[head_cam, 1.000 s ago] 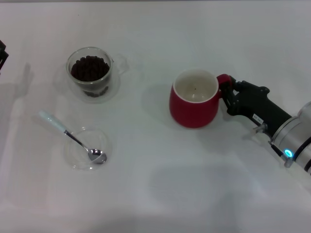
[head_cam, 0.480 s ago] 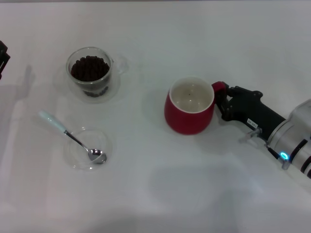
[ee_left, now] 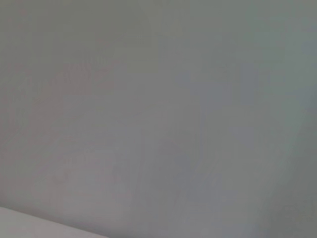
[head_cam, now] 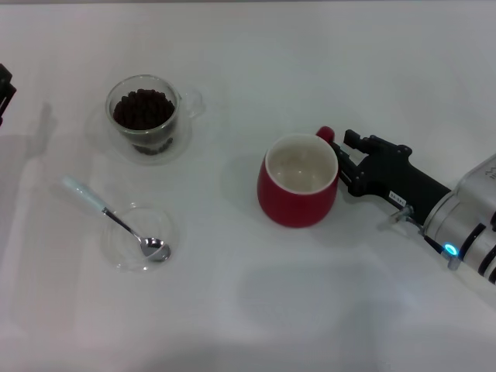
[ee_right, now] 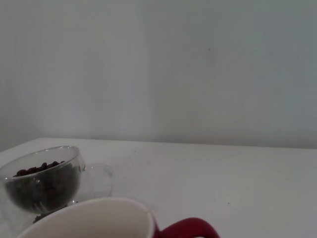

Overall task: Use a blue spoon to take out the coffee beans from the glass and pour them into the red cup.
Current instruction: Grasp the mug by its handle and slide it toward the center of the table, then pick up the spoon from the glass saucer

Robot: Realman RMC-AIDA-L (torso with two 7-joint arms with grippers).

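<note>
- One blue spoon (head_cam: 116, 218) lies nearest, its bowl in a clear dish (head_cam: 141, 237).
- Right end effector (head_cam: 346, 160): fingers spread, beside the red cup (head_cam: 297, 191), its handle just past their tips, ungripped.
- Glass (head_cam: 145, 115) of coffee beans (head_cam: 142, 109): farthest across the tabletop (head_cam: 256, 70).
- Left end effector: mostly outside the head view.

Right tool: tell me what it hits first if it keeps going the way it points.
The right tool points at the red cup; it would meet the cup's handle side first, seemingly right at its tips.

Bright, even overhead light, soft shadows; left wrist view perhaps wholly defocused.
</note>
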